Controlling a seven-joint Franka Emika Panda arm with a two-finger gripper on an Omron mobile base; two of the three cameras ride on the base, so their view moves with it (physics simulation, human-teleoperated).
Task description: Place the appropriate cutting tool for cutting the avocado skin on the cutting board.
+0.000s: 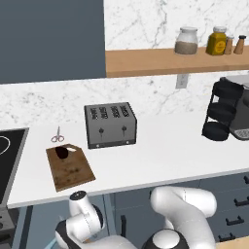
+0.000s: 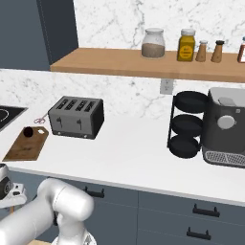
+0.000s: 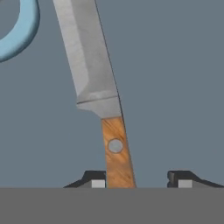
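While the gripper [image 3: 138, 183] stood with its fingertips apart at the bottom of the hand view, the knife [image 3: 98, 94] lay between them, its wooden handle close beside the left tip and the blade running to the upper left, toward a light blue loop [image 3: 19, 30] (likely the peeler). Closing well meant centring on the handle first, then clamping. Farther off, at the left of the left base view, the cutting board [image 1: 73, 170] held the avocado [image 1: 61, 152], with scissors [image 1: 58, 136] and a toaster [image 1: 110, 125] beyond.
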